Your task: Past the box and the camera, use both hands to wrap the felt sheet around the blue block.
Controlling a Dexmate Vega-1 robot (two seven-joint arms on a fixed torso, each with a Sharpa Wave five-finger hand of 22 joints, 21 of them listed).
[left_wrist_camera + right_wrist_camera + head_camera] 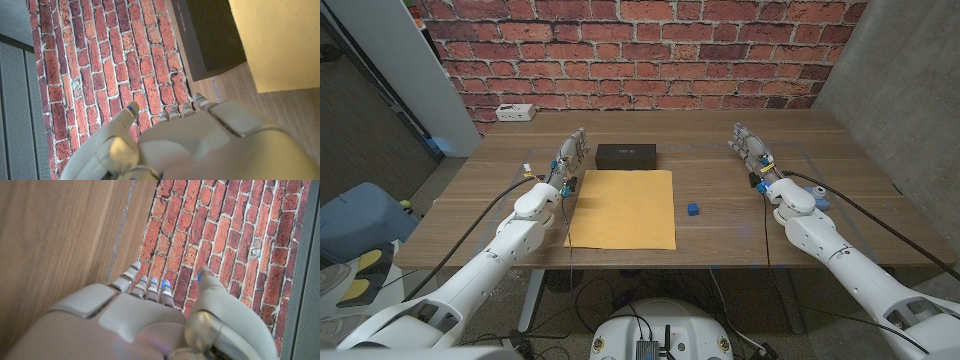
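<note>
Flanking the felt sheet (622,209) — black box (626,155) (behind), blue block (693,209) beside.

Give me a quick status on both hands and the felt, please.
Left hand and right hand open, holding nothing. Felt sheet flat, blue block beside it, apart. Black box behind felt.

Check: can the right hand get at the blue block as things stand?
Probably yes. Bare table lies between the right hand and the blue block; the felt sheet sits apart, on the block's other side.
</note>
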